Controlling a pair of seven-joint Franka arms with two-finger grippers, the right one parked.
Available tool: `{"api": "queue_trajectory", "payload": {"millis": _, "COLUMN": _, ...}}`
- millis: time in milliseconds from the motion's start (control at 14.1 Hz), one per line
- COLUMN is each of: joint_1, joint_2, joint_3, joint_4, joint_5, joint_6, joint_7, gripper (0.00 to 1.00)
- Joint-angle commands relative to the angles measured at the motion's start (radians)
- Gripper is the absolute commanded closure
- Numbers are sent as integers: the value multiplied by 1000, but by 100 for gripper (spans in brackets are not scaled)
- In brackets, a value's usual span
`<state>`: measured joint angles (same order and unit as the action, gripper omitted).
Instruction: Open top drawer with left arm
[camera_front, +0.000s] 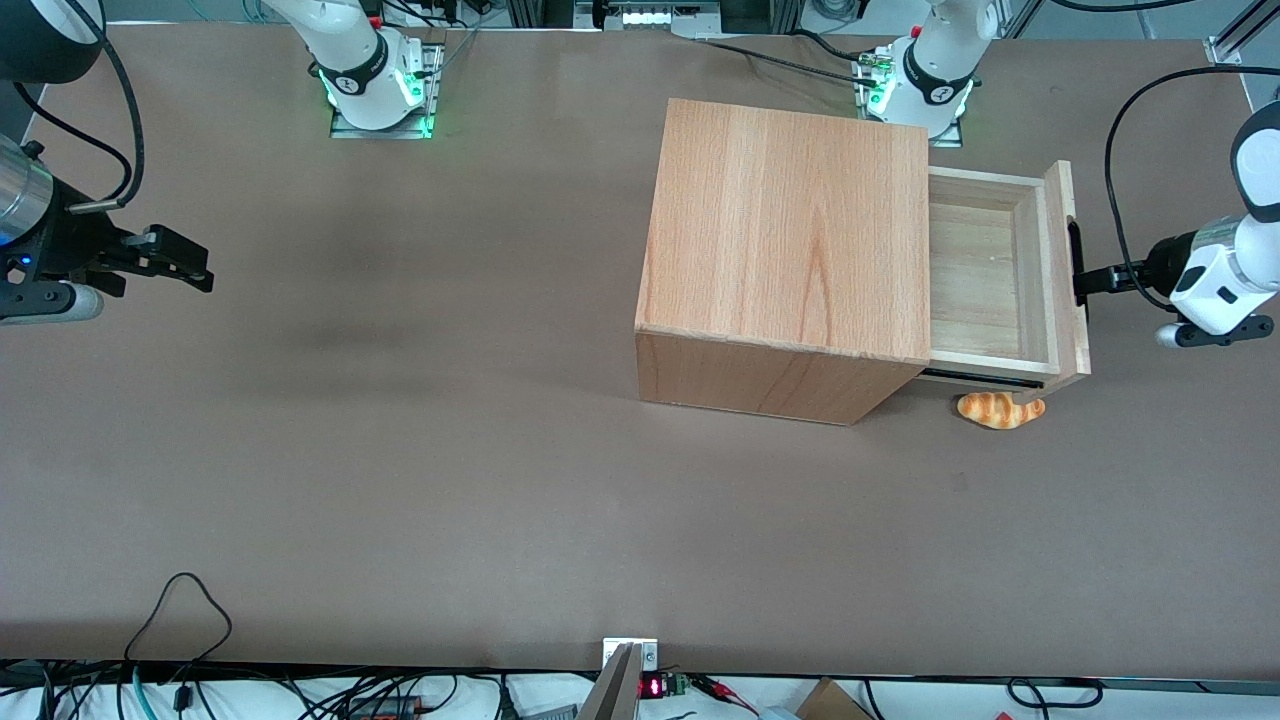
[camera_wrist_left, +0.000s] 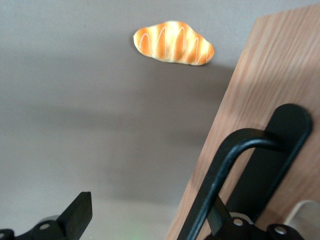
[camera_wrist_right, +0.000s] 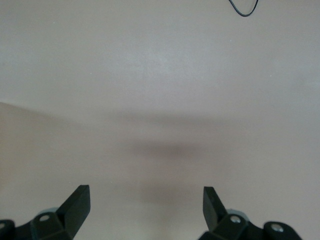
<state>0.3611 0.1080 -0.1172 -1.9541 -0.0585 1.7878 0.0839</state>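
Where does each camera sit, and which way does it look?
Front view: high, looking down; wooden cabinet, open light-wood top drawer, left arm, its black gripper at the handle.
Left wrist view: on that wrist; gripper open, handle.
Right wrist view: bare brown table.
Shared: striped bread roll.

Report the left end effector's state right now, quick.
Left end effector: open, fingers wide apart, one finger hooked inside the black bar handle of the pulled-out top drawer; not clamped on it.
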Motion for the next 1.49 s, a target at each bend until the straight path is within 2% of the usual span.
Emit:
{"api": "queue_trajectory", "payload": {"millis": 0, "joint_1": 10, "joint_2": -5, "joint_3": -9, "joint_4": 75, "joint_5": 23, "joint_6": -42, "joint_7": 10, "gripper": 0}}
{"api": "queue_trajectory", "payload": {"millis": 567, "joint_1": -7, "joint_2": -5, "joint_3": -35, "joint_4": 306, "joint_5": 20, "joint_6": -151, "joint_7": -1, "gripper": 0}}
{"api": "queue_trajectory", "payload": {"millis": 1206, "joint_1": -10, "joint_2": -24, "joint_3": -105, "joint_4": 445, "joint_5": 20, "joint_6": -225, "joint_7": -4, "gripper": 0}}
{"api": "queue_trajectory", "payload": {"millis": 1418, "joint_1": -74, "joint_2": -39, "joint_3": -88, "joint_4": 446, "joint_5": 23, "joint_6": -249, "joint_7": -3, "gripper": 0}}
